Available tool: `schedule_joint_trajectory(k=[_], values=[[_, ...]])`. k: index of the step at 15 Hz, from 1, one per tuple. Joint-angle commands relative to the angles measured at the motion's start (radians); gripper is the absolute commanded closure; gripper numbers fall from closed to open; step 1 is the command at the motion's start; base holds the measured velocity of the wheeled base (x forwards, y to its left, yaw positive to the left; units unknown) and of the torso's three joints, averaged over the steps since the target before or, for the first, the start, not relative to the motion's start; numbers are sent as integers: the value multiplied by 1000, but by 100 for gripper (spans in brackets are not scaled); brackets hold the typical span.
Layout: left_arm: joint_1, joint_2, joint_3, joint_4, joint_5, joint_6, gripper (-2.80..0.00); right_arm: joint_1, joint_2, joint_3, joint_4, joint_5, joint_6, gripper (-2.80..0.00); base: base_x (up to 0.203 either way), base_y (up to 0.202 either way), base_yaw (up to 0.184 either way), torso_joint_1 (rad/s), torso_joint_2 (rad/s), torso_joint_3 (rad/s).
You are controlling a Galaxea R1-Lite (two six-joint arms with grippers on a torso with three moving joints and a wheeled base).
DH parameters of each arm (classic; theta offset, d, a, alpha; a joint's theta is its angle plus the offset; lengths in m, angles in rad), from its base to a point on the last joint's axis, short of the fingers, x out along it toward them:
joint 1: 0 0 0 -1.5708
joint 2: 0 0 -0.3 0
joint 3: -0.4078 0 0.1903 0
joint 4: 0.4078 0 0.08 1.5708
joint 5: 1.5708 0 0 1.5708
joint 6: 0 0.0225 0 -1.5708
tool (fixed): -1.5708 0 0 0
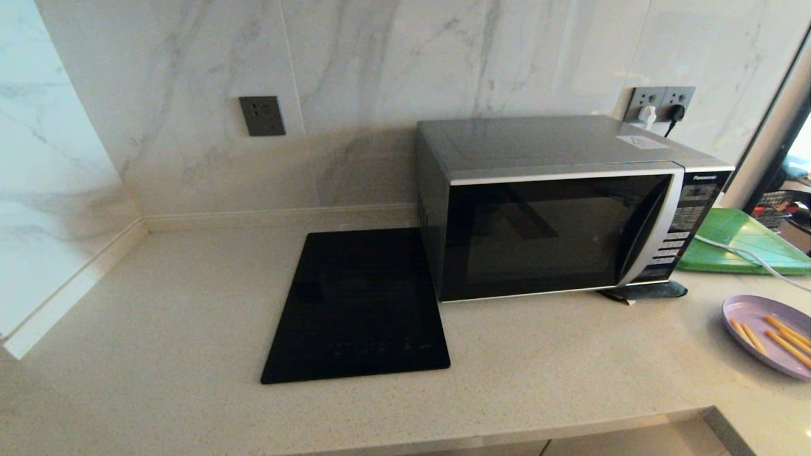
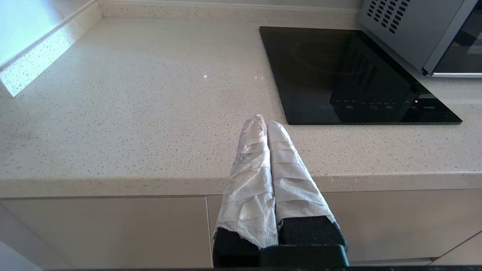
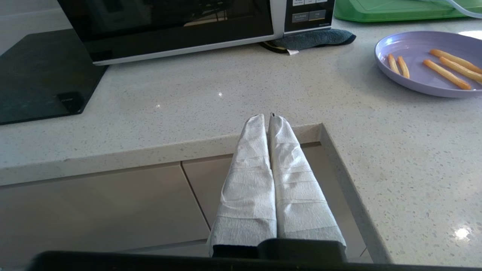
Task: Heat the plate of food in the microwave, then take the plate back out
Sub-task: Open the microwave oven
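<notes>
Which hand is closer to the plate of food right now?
Right. The right hand hangs at the counter edge near the plate of food; the left hand is by the cooktop.

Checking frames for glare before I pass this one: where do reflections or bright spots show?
Head view: the microwave door mirrors the room. Left wrist view: the cooktop reflects the microwave's vents. Right wrist view: small glints on the counter; bright patch on the plate rim.

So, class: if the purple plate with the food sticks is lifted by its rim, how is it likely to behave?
The plate looks rigid and shallow, so it probably keeps its shape but gives little to grip. The sticks lie loose on it, so they may roll or slide off if it tilts. Its smooth surface could slip.
</notes>
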State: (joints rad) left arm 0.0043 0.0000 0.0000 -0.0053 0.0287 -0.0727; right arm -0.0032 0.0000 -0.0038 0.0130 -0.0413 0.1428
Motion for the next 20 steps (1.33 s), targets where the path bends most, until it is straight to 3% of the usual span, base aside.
schedule_joint_trajectory(k=[1,20], values=[[0,2,0,-1,0,-1,0,0,2,-1,1,0,1,0,0,0,0,0,0,0],[0,2,0,-1,0,-1,0,0,0,-1,4,-12,1,0,0,0,0,0,0,0]])
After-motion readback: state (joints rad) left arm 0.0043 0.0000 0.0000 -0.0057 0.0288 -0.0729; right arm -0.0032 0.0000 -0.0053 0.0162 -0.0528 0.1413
